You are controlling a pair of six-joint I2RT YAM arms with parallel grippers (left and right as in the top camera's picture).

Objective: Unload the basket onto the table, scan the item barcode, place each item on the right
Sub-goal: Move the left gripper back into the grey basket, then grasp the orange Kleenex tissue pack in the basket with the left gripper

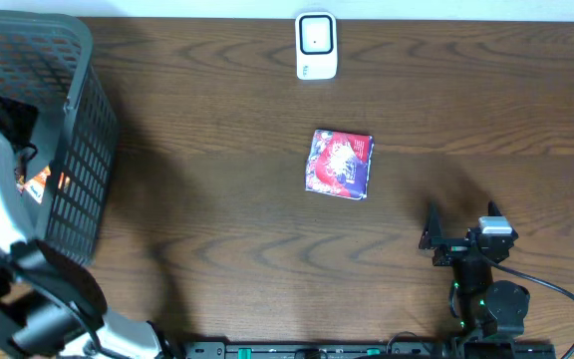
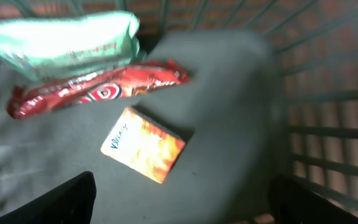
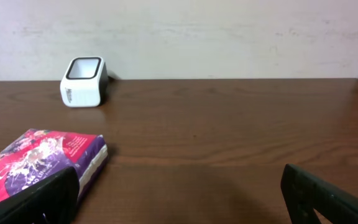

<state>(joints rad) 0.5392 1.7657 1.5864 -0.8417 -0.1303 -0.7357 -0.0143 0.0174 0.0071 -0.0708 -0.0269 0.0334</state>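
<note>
Reading the labels got me very little. The small orange-and-white cardboard pack [image 2: 143,144] carried a blue script word that might have been "Kleenex", but it was too blurred to be sure. It lay flat on the floor of the grey plastic mesh basket [image 1: 80,150], just ahead of the left gripper [image 2: 182,208] and slightly to its left. That gripper's dark fingers [image 2: 61,202] stood wide apart with nothing between them, clear of the pack.

Beyond the pack lay a shiny red foil wrapper [image 2: 98,90] with a round white-and-red mark I couldn't read. Touching it on the far side was a pale green-and-white plastic packet [image 2: 61,40], washed out by glare and cut off at the frame's edge. From overhead the left gripper's dark body showed inside the basket, at the end of its arm.

The right gripper [image 1: 461,224] sat low at the wooden table [image 1: 217,229], also spread fully open and holding nothing. A flat purple-and-red printed pouch [image 1: 340,165] lay on the table ahead of it and to its left, apart from the fingers. Its print was too small to read, and its near corner was cut off in the wrist view behind one finger. No barcode showed on it.

A white box-shaped barcode scanner [image 1: 316,45] with a dark-rimmed window stood well beyond the pouch, straight past it at the table's far edge. There was a grey mark on its side that I couldn't decipher.
</note>
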